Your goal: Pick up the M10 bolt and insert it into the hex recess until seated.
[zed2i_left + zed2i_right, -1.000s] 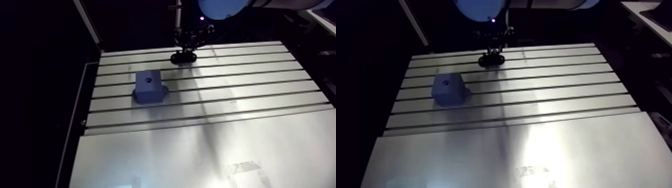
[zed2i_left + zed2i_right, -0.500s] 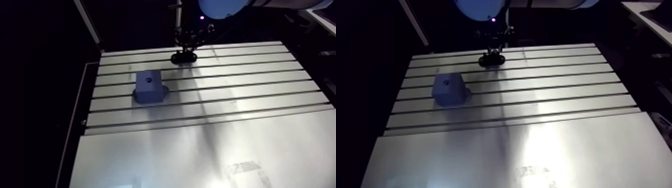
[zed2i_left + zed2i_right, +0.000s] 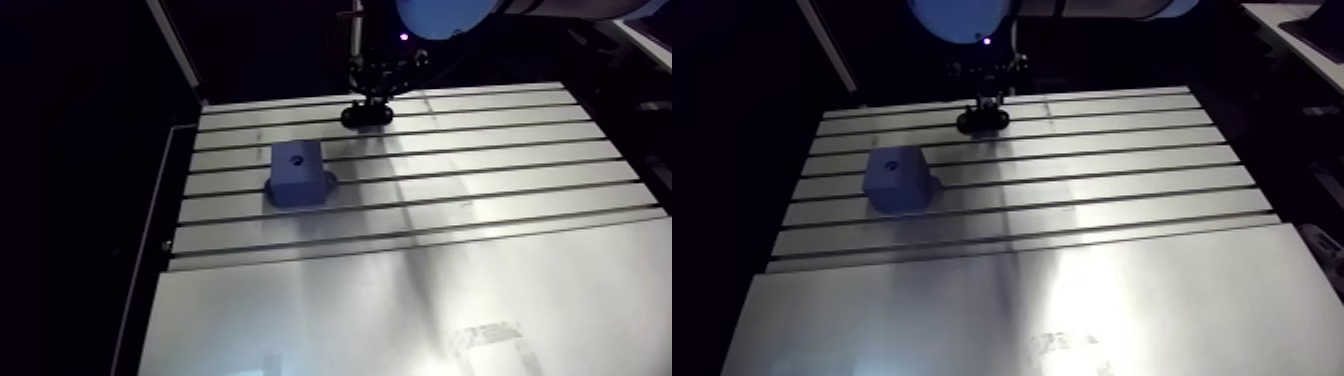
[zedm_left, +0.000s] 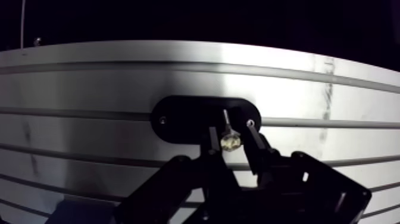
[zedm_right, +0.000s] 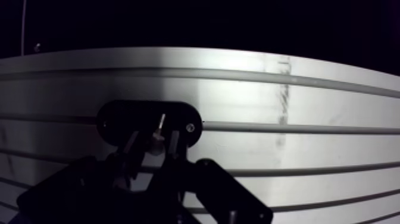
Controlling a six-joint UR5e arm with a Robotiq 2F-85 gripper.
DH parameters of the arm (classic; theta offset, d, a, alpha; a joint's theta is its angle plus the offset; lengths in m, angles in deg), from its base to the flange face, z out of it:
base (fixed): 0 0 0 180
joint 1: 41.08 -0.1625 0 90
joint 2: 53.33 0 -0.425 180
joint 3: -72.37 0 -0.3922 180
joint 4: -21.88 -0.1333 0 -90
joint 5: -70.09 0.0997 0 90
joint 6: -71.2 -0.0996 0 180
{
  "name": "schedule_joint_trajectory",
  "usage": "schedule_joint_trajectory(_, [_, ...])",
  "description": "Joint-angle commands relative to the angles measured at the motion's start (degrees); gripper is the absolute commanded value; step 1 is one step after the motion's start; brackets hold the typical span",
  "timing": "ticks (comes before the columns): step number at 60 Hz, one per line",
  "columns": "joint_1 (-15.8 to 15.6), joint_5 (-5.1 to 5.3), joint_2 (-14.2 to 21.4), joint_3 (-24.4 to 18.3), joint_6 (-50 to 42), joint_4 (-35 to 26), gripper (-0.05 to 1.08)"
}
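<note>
The M10 bolt (image 4: 229, 140) stands head-up in a black oval holder (image 4: 184, 119) at the far end of the slotted table (image 3: 450, 180). Its shank points down into the holder. In the wrist view my gripper (image 4: 231, 134) is open around the bolt's head, with one finger on each side. In the arm view the gripper (image 3: 366, 98) hangs over the holder (image 3: 366, 116). A blue block (image 3: 297, 172) with the dark recess (image 3: 296, 157) in its top sits to the left and nearer, apart from the gripper.
Long grooves run across the far half of the table. The near half is a smooth plate (image 3: 400, 310). A grey frame post (image 3: 175, 50) rises at the table's far left corner.
</note>
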Motion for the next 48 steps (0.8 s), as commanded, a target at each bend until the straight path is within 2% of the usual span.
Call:
schedule_joint_trajectory(1, [0.02, 0.03, 0.0, -0.11, 0.0, 0.0, 0.64])
schedule_joint_trajectory(48, [-0.16, 0.1, 0.09, -0.04, 0.0, 0.0, 0.68])
